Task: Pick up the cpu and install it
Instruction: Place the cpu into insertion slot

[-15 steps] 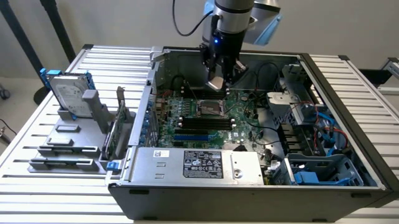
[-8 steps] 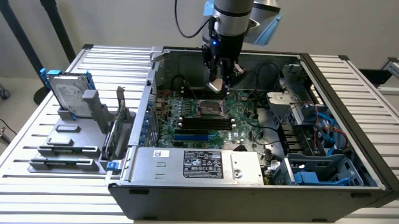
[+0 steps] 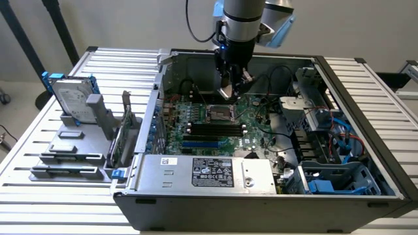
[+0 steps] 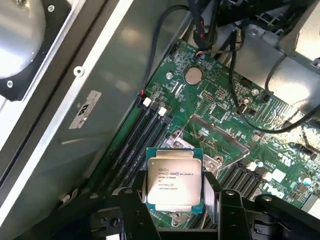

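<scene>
Grey arm (image 3: 243,17) comes straight down from the top of the exterior view into the open case (image 3: 339,93), wrist upright. Its gripper (image 3: 229,94) hangs just above the board (image 3: 251,122), over the black-framed socket (image 3: 220,113). The cpu (image 3: 226,91) sits tilted between its tips, clear of the board. In the wrist view, the gripper (image 4: 175,198) is closed on the cpu (image 4: 174,182). Black fingers (image 4: 134,202) press its two opposite edges, jaws spread to the chip's width. The printed metal top faces the camera. Behind it lie the socket (image 4: 178,143) and, beside that, dark memory slots (image 4: 145,131).
</scene>
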Robot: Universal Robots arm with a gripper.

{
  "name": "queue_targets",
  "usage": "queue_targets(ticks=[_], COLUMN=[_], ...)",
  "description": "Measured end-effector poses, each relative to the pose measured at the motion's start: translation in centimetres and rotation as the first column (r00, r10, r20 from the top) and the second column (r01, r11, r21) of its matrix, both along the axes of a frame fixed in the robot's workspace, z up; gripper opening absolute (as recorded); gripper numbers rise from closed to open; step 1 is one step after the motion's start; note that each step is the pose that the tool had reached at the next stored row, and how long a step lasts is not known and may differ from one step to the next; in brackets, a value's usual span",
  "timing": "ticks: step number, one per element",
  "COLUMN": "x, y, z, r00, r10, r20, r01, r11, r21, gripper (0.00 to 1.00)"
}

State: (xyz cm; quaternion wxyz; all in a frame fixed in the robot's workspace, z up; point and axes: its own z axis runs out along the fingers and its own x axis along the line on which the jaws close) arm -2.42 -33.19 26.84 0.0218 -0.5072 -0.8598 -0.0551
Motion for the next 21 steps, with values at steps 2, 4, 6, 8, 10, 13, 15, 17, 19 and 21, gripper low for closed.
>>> queue_targets(ticks=[2,4,6,8,10,13,15,17,19,21], x=[0.0,0.0,0.0,0.0,0.0,0.0,0.0,0.0,-0.1,-0.3], y=[0.0,0.0,0.0,0.0,0.0,0.0,0.0,0.0,-0.01,-0.02], z=[-0.23,-0.45,-0.64,-0.8,-0.9,-1.03,-1.1,-1.2,-1.38,-1.64], r00=[0.9993,0.9973,0.9941,0.9894,0.9849,0.9779,0.9728,0.9679,0.9658,0.9644], r10=[-0.037,-0.073,-0.109,-0.145,-0.173,-0.207,-0.228,-0.246,-0.253,-0.259], r20=[0.0,0.0,-0.0001,-0.0017,-0.0092,-0.0302,-0.0432,-0.0513,-0.054,-0.0551], r01=[0.037,0.073,0.109,0.145,0.173,0.207,0.228,0.246,0.253,0.258], r11=[0.9993,0.9973,0.9941,0.9894,0.9849,0.9784,0.9737,0.9693,0.9673,0.966], r21=[0.0,-0.0001,-0.0001,-0.0002,-0.0014,-0.0055,-0.0085,-0.0104,-0.0111,-0.0115], gripper=[0.54,0.54,0.54,0.54,0.54,0.54,0.54,0.54,0.54,0.54])
